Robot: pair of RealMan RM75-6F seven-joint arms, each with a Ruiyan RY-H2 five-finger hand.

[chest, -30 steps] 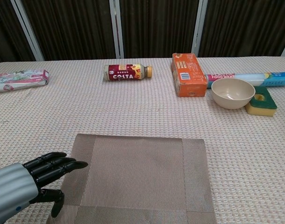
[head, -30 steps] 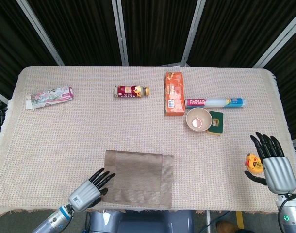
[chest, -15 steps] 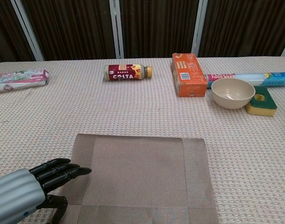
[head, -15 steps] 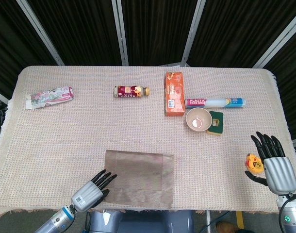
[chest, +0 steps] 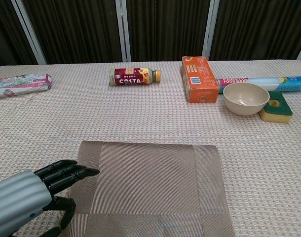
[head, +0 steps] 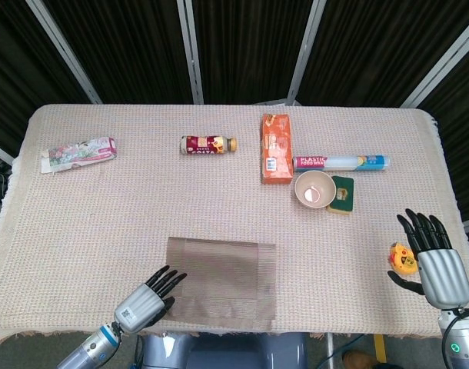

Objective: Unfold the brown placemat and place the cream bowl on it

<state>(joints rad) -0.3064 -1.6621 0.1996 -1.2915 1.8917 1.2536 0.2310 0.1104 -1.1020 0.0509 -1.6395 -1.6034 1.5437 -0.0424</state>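
One placemat (head: 221,282) lay on the desk (head: 127,207), folded, at the near edge. One bowl (head: 314,188) stood well beyond the placemat and to its right, empty and upright, touching one green-and-yellow sponge (head: 343,193) on its right. Behind the bowl lay one plastic-wrap roll (head: 342,162), and just left of the roll one orange box (head: 275,147). One Costa bottle (head: 208,144) lay on its side well beyond the placemat, and one floral pouch (head: 78,154) far to the placemat's left and back. The left hand (head: 151,293) reached to the placemat's left edge, fingers (chest: 74,173) straight and close together, holding nothing. Only the head view showed the right hand (head: 431,258), far right of the placemat, fingers spread and empty, beside one small yellow object (head: 404,258). The chest view showed the bowl's hollow from the side.
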